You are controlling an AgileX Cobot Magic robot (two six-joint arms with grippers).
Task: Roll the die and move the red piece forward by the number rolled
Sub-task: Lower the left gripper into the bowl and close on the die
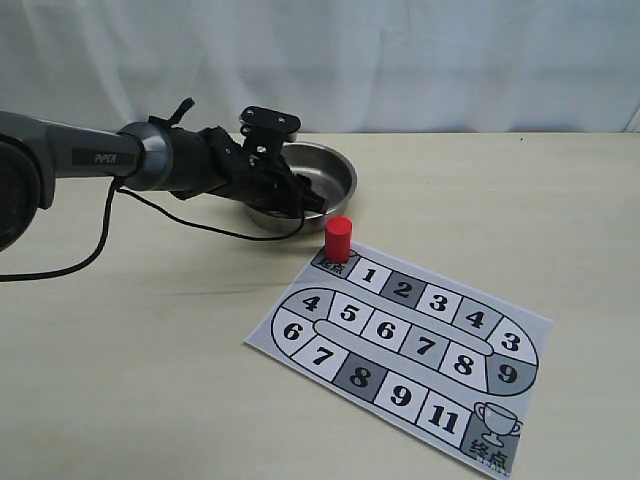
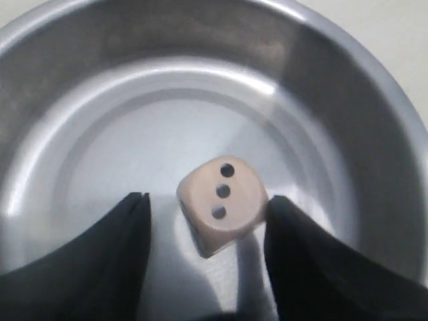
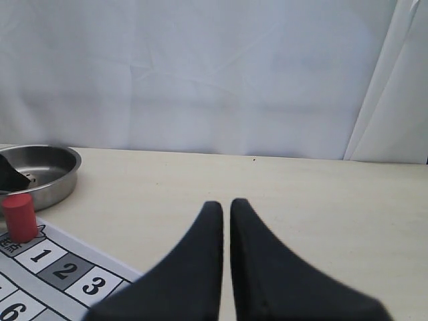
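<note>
**Die step in hand: left gripper open around the cube in the bowl**

Exterior view first. The left arm (image 1: pixel 110 155) reaches in from the left and dips the left gripper (image 1: pixel 305 195) into the steel bowl (image 1: pixel 340 165) at the far middle of the table (image 1: pixel 150 350). The die is hidden from here behind the fingers and the rim. The red piece (image 1: pixel 338 238) stands upright on the start square at the far-left corner of the numbered board (image 1: pixel 425 347), just near of the bowl and apart from it. No forward move shows on the track. The right arm is out of this shot.

Now the left wrist view, looking down into the bowl (image 2: pixel 348 87). The die (image 2: pixel 223 204) sits tilted between the two dark fingers (image 2: pixel 100 267) of the left gripper (image 2: pixel 208 198). The jaws are spread, with a clear gap on one side and the other finger right up against the cube (touching or not, I cannot tell). The face turned to the camera shows three pips.

The right wrist view: the right gripper (image 3: pixel 226 204) hangs above the table with its fingers drawn together on nothing. Away to its left are the bowl (image 3: pixel 47 180), the red piece (image 3: pixel 19 217) and the board (image 3: pixel 63 271).

So this looks like the rolling step, not the pawn step. The next move calls for a settled die and a clear read of its top face, then a grasp on the red piece to count that many squares on from start.
</note>
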